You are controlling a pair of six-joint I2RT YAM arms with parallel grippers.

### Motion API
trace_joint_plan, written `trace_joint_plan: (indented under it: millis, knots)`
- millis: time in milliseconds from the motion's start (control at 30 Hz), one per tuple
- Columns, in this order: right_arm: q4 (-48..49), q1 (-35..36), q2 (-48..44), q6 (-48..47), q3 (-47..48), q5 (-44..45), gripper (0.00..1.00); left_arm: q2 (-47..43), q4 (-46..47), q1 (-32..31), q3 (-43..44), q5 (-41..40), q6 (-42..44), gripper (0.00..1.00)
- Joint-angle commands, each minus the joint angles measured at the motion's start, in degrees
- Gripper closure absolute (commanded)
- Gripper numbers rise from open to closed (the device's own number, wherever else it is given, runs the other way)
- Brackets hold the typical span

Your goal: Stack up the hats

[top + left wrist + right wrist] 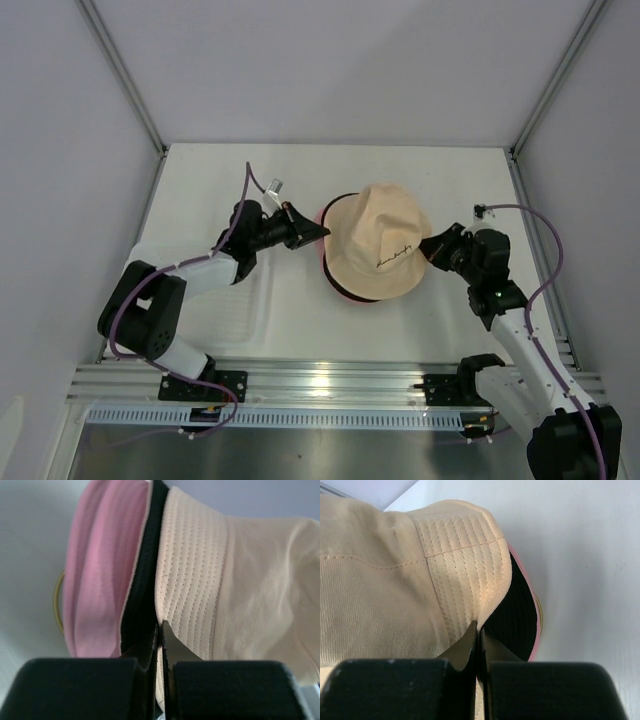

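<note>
So the beige hat (380, 250) sits mid counter (420, 180) atop the black hat (142, 590) and pink hat (100, 570), dead between the arms. The left pincer (318, 232) is clenched on its left brim, the right pincer (432, 248) on its right, both equally close.

Backdrop check: white table, clear tray, metal rails and plain walls

Here is the flat white table top (400, 170), matte and bright, and at its near left lies a clear shallow plastic tray (268, 300), its raised rim catching faint highlights and its near end reaching toward the front edge. Along that front edge runs a ribbed silver aluminium rail (330, 380), glare at its middle, with a white slotted cable duct (300, 415) just in front of it. Plain white wall panels (350, 60) close in the back and both sides, and grey metal corner struts slant up on the left (120, 70) and right (560, 70).
</note>
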Motion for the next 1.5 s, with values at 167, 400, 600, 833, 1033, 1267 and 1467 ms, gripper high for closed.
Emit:
trace_joint_plan:
  millis: [167,400,600,833,1033,1267,1467]
  knots:
    - [2.24,0.52,5.77,-0.31,-0.61,2.93,1.00,-0.98,-19.21,-0.07,1.37,-17.08,9.53,0.99]
    - [11.04,0.61,13.86,2.07,-6.33,2.75,1.00,2.27,-21.77,-0.42,0.84,-18.32,10.76,1.00]
    - [13.15,0.79,21.76,1.72,-6.15,1.79,1.00,3.24,-23.70,-0.77,0.84,-19.56,11.90,0.99]
    - [12.81,0.96,18.20,1.63,-5.19,-1.99,0.56,-1.31,-25.89,-1.39,2.24,-16.57,17.16,0.99]
    - [0.01,0.79,4.32,-2.41,-0.19,3.62,0.28,-7.38,-32.22,-1.56,4.35,-17.00,20.69,0.99]
    - [-5.49,-4.74,1.03,-3.64,8.70,6.37,0.25,-10.21,-37.57,-1.57,4.79,-20.60,23.15,0.98]
    - [11.81,-6.33,7.79,0.13,6.95,-2.59,0.25,-8.45,-39.70,-1.13,8.30,-23.60,25.96,0.98]
